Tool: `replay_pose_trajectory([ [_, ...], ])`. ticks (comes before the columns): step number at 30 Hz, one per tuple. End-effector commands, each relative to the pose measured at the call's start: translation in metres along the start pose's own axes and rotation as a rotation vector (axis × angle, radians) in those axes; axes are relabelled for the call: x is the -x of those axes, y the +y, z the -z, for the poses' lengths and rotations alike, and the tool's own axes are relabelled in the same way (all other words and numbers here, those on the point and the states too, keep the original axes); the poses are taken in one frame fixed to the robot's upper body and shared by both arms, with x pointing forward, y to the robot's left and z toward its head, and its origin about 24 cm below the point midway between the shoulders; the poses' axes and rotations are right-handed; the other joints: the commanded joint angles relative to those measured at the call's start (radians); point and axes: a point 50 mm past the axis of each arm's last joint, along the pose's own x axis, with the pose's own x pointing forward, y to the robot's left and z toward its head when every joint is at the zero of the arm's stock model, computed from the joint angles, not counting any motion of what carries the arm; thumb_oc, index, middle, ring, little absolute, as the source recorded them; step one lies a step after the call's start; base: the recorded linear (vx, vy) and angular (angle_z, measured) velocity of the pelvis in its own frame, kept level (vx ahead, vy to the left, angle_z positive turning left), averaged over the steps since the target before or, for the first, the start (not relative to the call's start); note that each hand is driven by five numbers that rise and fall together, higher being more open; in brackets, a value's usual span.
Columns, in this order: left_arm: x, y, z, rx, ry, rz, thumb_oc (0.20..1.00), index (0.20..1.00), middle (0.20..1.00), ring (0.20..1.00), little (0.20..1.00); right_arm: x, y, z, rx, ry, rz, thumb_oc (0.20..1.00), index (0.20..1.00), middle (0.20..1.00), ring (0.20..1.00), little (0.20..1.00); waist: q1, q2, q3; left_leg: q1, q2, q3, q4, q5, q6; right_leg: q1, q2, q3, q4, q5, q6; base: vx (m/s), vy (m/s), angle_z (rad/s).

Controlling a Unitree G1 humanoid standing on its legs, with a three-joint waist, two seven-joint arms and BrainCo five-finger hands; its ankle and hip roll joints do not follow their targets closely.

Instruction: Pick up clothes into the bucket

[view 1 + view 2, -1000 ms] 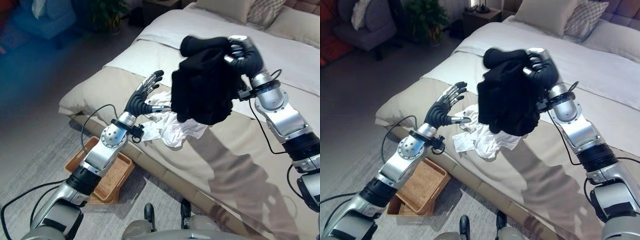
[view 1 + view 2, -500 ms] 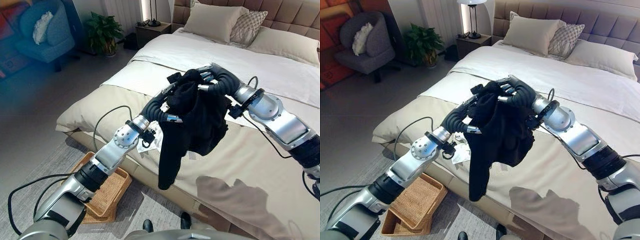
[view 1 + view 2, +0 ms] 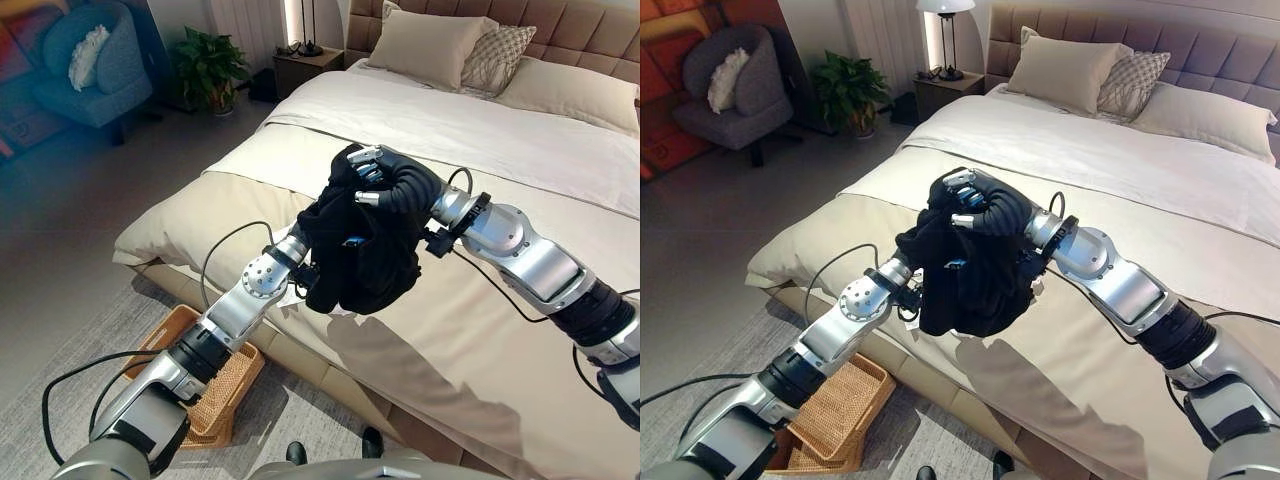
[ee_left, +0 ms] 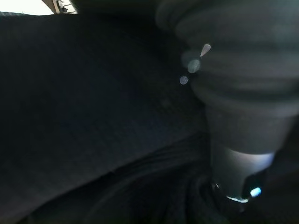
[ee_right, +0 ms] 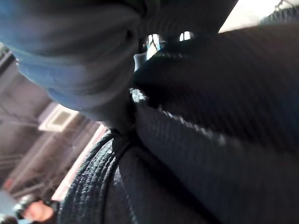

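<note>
Operator: State the location of the black garment (image 3: 362, 250).

Technician: It is bundled in the air over the near edge of the bed (image 3: 520, 330), held between both arms. The right hand (image 3: 385, 182) sits on top of the bundle with its fingers curled round the cloth. The left hand (image 3: 902, 268) goes into the bundle from below; its fingers are buried in the fabric, so whether they grip cannot be read.

Operator: And the receptacle?

Technician: The wicker basket (image 3: 215, 385) stands on the floor against the bed base, on the robot's left, directly under the left forearm. It lies down and to the left of the garment, well apart from it.

Operator: Which arm governs the transfer?

Technician: In my judgement, the left. It is the nearer arm to the basket, and the bundle is balled up compactly between both hands, not hanging down. The right arm reaches across from the far side and would need to let go or follow.
</note>
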Motion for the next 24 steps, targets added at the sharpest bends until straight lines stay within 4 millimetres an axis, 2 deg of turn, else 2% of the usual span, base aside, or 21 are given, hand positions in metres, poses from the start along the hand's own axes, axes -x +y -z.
replay_pose_trajectory([
  [1,-0.032,-0.013,-0.010,-0.101,-0.024,0.080,1.000,1.000,1.000,1.000,1.000,-0.014,0.008,-0.067,-0.105,-0.378,-0.015,0.200,0.200,0.200,0.200,0.200,0.008,-0.038,-0.032,0.009,-0.026,-0.022,0.022,-0.064,0.020,0.050,-0.070,-0.031,0.023,-0.038,0.086,0.00,0.000,0.00],
  [2,-0.031,-0.015,-0.008,-0.074,-0.013,0.092,0.903,0.903,0.903,0.903,0.903,-0.015,0.010,-0.070,-0.116,-0.396,-0.016,0.200,0.200,0.200,0.200,0.200,0.006,-0.036,-0.032,0.008,-0.027,-0.021,0.024,-0.065,0.022,0.048,-0.071,-0.026,0.025,-0.037,0.086,0.00,0.000,0.00],
  [3,-0.031,-0.015,-0.008,-0.074,-0.013,0.092,0.511,0.511,0.511,0.511,0.511,-0.015,0.010,-0.070,-0.116,-0.396,-0.016,0.200,0.200,0.200,0.200,0.200,0.006,-0.036,-0.033,0.008,-0.027,-0.021,0.024,-0.065,0.022,0.047,-0.071,-0.026,0.026,-0.037,0.086,0.00,0.000,0.00],
  [4,-0.031,-0.016,-0.007,-0.048,-0.007,0.098,0.200,0.200,0.200,0.200,0.200,-0.015,0.011,-0.070,-0.120,-0.400,-0.015,0.200,0.200,0.200,0.200,0.200,0.005,-0.034,-0.033,0.008,-0.028,-0.020,0.024,-0.065,0.022,0.046,-0.071,-0.024,0.026,-0.037,0.086,0.03,0.025,-0.02],
  [5,-0.027,-0.016,-0.006,0.015,-0.003,0.120,0.200,0.200,0.200,0.200,0.200,-0.015,0.011,-0.071,-0.117,-0.406,-0.015,0.200,0.200,0.200,0.200,0.200,0.003,-0.031,-0.036,0.016,-0.028,-0.020,0.020,-0.073,0.022,0.053,-0.071,-0.022,0.023,-0.043,0.087,0.00,0.000,0.00],
  [7,-0.026,-0.015,-0.007,0.028,-0.007,0.122,0.200,0.200,0.200,0.200,0.200,-0.015,0.010,-0.071,-0.118,-0.402,-0.012,0.200,0.200,0.200,0.200,0.200,0.003,-0.031,-0.036,0.018,-0.028,-0.019,0.019,-0.073,0.022,0.055,-0.072,-0.023,0.023,-0.043,0.088,0.02,0.010,0.00],
  [9,-0.022,-0.009,-0.008,0.048,-0.013,0.099,0.200,0.200,0.200,0.200,0.200,-0.013,0.008,-0.068,-0.100,-0.389,0.011,0.934,0.934,0.934,0.934,0.934,0.004,-0.031,-0.039,0.018,-0.029,-0.021,0.018,-0.071,0.021,0.055,-0.072,-0.023,0.022,-0.042,0.088,0.02,0.004,-0.01],
  [10,-0.017,-0.004,-0.007,0.065,-0.014,0.080,0.200,0.200,0.200,0.200,0.200,-0.011,0.005,-0.066,-0.074,-0.378,0.033,1.000,1.000,1.000,1.000,1.000,0.006,-0.032,-0.040,0.019,-0.028,-0.023,0.015,-0.070,0.021,0.057,-0.074,-0.025,0.019,-0.041,0.088,0.00,0.000,0.00],
  [11,-0.017,-0.004,-0.007,0.065,-0.014,0.080,0.200,0.200,0.200,0.200,0.200,-0.011,0.005,-0.066,-0.074,-0.378,0.033,1.000,1.000,1.000,1.000,1.000,0.005,-0.032,-0.040,0.019,-0.028,-0.023,0.015,-0.070,0.021,0.057,-0.074,-0.025,0.019,-0.041,0.088,0.00,0.000,0.00],
  [12,-0.011,0.007,-0.007,0.086,-0.020,0.024,0.200,0.200,0.200,0.200,0.200,-0.008,-0.001,-0.061,-0.054,-0.358,0.079,1.000,1.000,1.000,1.000,1.000,0.009,-0.032,-0.039,0.017,-0.029,-0.025,0.013,-0.069,0.020,0.054,-0.075,-0.027,0.018,-0.040,0.088,0.00,0.000,0.00],
  [14,-0.008,0.010,-0.007,0.091,-0.022,0.007,0.200,0.200,0.200,0.200,0.200,-0.006,-0.004,-0.059,-0.041,-0.346,0.099,1.000,1.000,1.000,1.000,1.000,0.010,-0.033,-0.039,0.016,-0.029,-0.026,0.013,-0.069,0.020,0.054,-0.076,-0.027,0.018,-0.039,0.088,0.00,0.000,0.00],
  [17,0.003,0.027,-0.006,0.094,-0.025,-0.066,0.200,0.200,0.200,0.200,0.200,0.003,-0.015,-0.051,-0.020,-0.307,0.175,1.000,1.000,1.000,1.000,1.000,0.014,-0.034,-0.035,0.012,-0.031,-0.028,0.012,-0.067,0.021,0.049,-0.077,-0.029,0.018,-0.036,0.089,0.00,0.000,0.00],
  [19,0.021,0.042,0.009,0.089,0.034,-0.133,0.200,0.200,0.200,0.200,0.200,0.010,-0.026,-0.046,0.000,-0.275,0.230,1.000,1.000,1.000,1.000,1.000,0.022,-0.034,-0.032,0.008,-0.032,-0.027,0.012,-0.067,0.022,0.048,-0.079,-0.032,0.017,-0.035,0.090,0.00,0.000,0.00],
  [21,0.033,0.056,0.012,0.077,0.049,-0.214,0.200,0.200,0.200,0.200,0.200,0.023,-0.033,-0.036,-0.014,-0.240,0.306,1.000,1.000,1.000,1.000,1.000,0.025,-0.033,-0.025,0.003,-0.034,-0.027,0.012,-0.066,0.023,0.042,-0.080,-0.034,0.017,-0.032,0.091,0.00,0.000,0.00],
  [23,0.039,0.062,0.014,0.069,0.056,-0.247,0.200,0.200,0.200,0.200,0.200,0.028,-0.035,-0.032,-0.022,-0.229,0.334,1.000,1.000,1.000,1.000,1.000,0.027,-0.034,-0.024,0.002,-0.035,-0.028,0.012,-0.066,0.024,0.040,-0.080,-0.035,0.017,-0.032,0.091,0.00,0.000,0.00],
  [24,0.059,0.097,0.004,0.014,0.042,-0.359,0.200,0.200,0.200,0.200,0.200,0.043,-0.040,-0.023,-0.038,-0.193,0.406,1.000,1.000,1.000,1.000,1.000,0.030,-0.031,-0.019,-0.001,-0.036,-0.029,0.013,-0.066,0.024,0.036,-0.082,-0.035,0.017,-0.030,0.093,0.00,0.000,0.00],
])
